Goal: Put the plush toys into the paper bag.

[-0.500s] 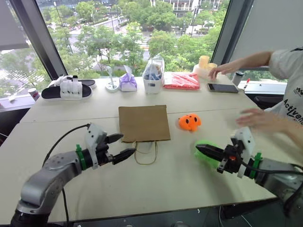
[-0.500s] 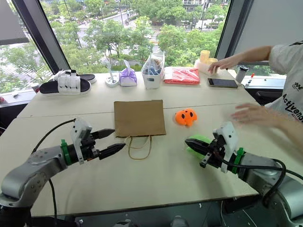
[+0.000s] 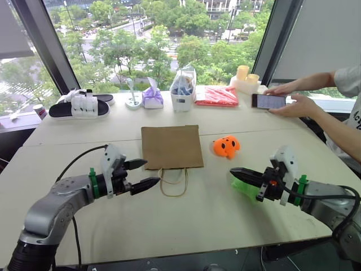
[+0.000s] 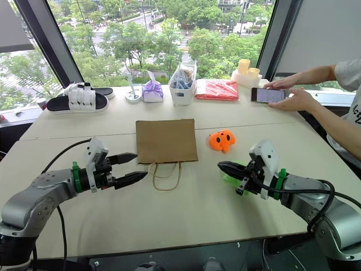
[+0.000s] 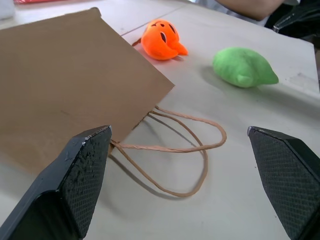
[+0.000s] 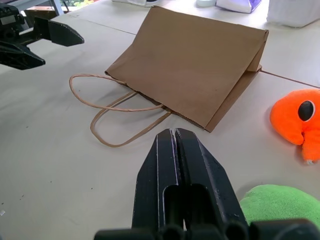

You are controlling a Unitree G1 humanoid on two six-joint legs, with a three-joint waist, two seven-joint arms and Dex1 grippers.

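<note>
The brown paper bag [image 3: 172, 147] lies flat mid-table, its string handles [image 3: 174, 182] pointing toward me. Right of it sits the orange plush toy [image 3: 226, 145]. The green plush toy [image 3: 246, 187] lies nearer me, partly behind my right gripper [image 3: 234, 171], which is shut and empty, hovering just over its left side. In the right wrist view the shut fingers [image 6: 175, 150] point at the bag [image 6: 195, 70], with the green toy [image 6: 280, 202] beside them. My left gripper [image 3: 149, 173] is open and empty, just left of the handles; they lie between its fingers [image 5: 75, 185] in the left wrist view.
Along the back edge stand black-and-white slippers [image 3: 79, 106], a purple pouch [image 3: 152, 97], a clear plastic bag [image 3: 182, 90], a red packet [image 3: 217, 96] and yellow cups [image 3: 243, 73]. A person at the far right holds a phone [image 3: 269, 101] with both hands.
The person's hand has pulled back from above my right gripper, and both hands have gone to the phone. My grippers and the toys have barely shifted.
</note>
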